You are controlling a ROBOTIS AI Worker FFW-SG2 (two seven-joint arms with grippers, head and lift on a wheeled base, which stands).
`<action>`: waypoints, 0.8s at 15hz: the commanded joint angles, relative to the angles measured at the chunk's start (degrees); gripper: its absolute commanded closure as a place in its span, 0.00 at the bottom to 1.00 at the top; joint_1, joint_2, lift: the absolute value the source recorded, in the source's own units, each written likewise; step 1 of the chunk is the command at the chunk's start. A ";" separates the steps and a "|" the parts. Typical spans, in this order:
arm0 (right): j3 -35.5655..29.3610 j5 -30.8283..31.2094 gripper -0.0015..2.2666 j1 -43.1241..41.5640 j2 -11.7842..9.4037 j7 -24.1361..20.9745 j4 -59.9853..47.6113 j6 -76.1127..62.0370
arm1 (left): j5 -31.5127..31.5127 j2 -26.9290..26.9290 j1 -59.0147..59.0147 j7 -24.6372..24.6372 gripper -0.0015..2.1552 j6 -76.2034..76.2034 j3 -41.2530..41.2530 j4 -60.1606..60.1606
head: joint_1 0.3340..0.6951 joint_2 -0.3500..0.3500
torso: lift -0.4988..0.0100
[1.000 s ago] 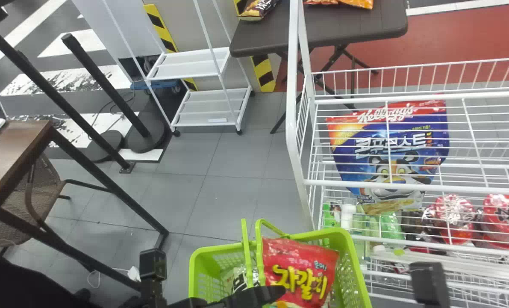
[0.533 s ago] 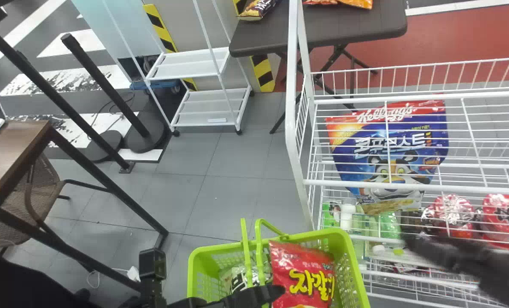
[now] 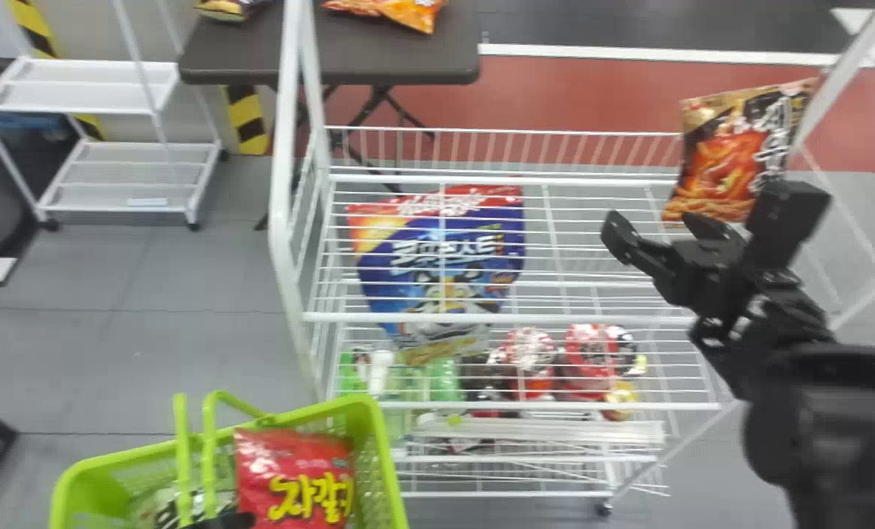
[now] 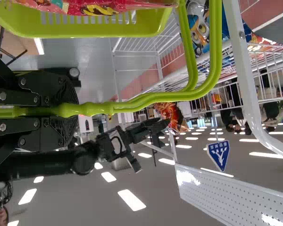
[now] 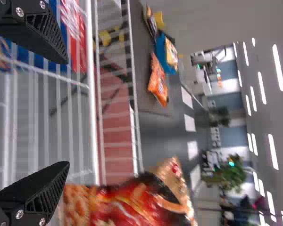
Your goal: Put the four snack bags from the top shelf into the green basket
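Note:
Beside the brown-and-red snack bag, at the wire rack's right end, is my right gripper, its fingers apart and just left of and below the bag. In the right wrist view the same bag lies past one finger of the right gripper, with nothing gripped. At the lower left, my left gripper holds the green basket; in the left wrist view the left gripper is closed around the basket's handle. A red snack bag and a pale bag are inside the basket.
A blue cereal bag shows through the wires of the white rack; red packs and bottles sit lower down. The rack's white post stands between basket side and rack. Behind is a dark table with snack bags.
The head view has swung right, bringing the brown-and-red bag into sight. My right gripper has gone from near the basket across to the rack's right end. The left gripper remains at the handle.

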 commanded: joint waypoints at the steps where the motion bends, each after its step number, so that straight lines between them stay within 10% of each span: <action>1: -0.16 4.69 0.02 -6.07 -0.09 -2.07 8.54 -4.78 | -0.07 -0.24 0.04 -0.66 0.88 0.00 -0.01 0.05 | 1.00 0.33 | 0.98; 9: 0.01 11.45 0.03 -18.72 -0.27 -10.42 27.34 -5.83 | -0.07 -0.24 0.13 -0.66 0.88 0.00 0.08 0.49 | 1.00 0.22 | 0.98; 12: -0.16 13.04 0.26 -20.48 -0.27 -12.44 29.10 -2.49 | -0.07 -0.24 0.13 -0.66 0.88 -0.17 0.08 0.76 | 1.00 0.19 | 0.98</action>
